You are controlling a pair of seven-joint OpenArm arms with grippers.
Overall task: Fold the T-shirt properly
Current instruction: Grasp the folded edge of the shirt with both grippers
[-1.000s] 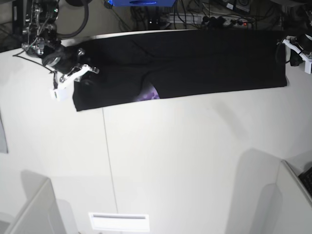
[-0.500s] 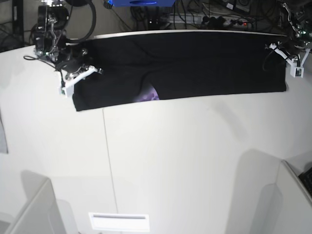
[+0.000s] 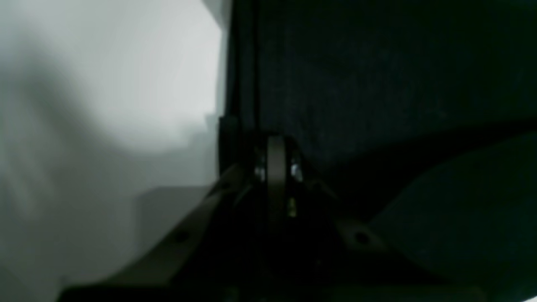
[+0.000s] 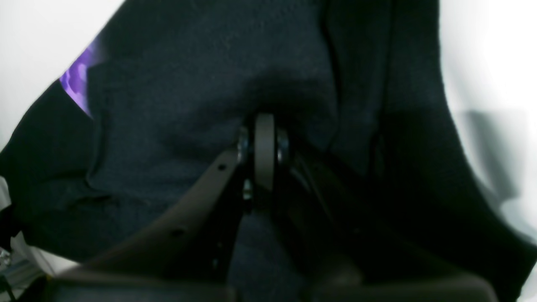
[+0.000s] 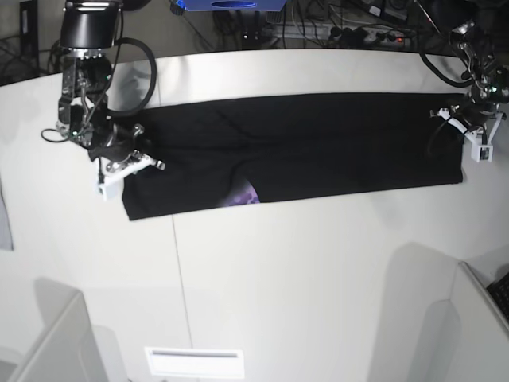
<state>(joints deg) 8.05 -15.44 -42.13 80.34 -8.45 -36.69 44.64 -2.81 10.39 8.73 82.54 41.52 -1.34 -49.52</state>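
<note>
Nearest the base camera: bare white table (image 5: 278, 278), a small white label plate (image 5: 194, 362) at the front edge, printing too small to read. Further back, the T-shirt (image 5: 318, 147) stretched into a long black band across the table, plain side up, a sliver of purple print (image 5: 242, 193) peeking from the front hem. At one end, right gripper (image 5: 119, 167) shut and pressing on top of the cloth; at the other, left gripper (image 5: 469, 131) shut and pressing on top near the edge. Close-ups agree: right gripper (image 4: 264, 138) on top of dark fabric, left gripper (image 3: 275, 167) closed at the shirt's edge beside white tabletop. Best handled with both ends level and equally taut, moved together, no sag in the middle, front hem kept straight. No brand or legible writing anywhere.
</note>
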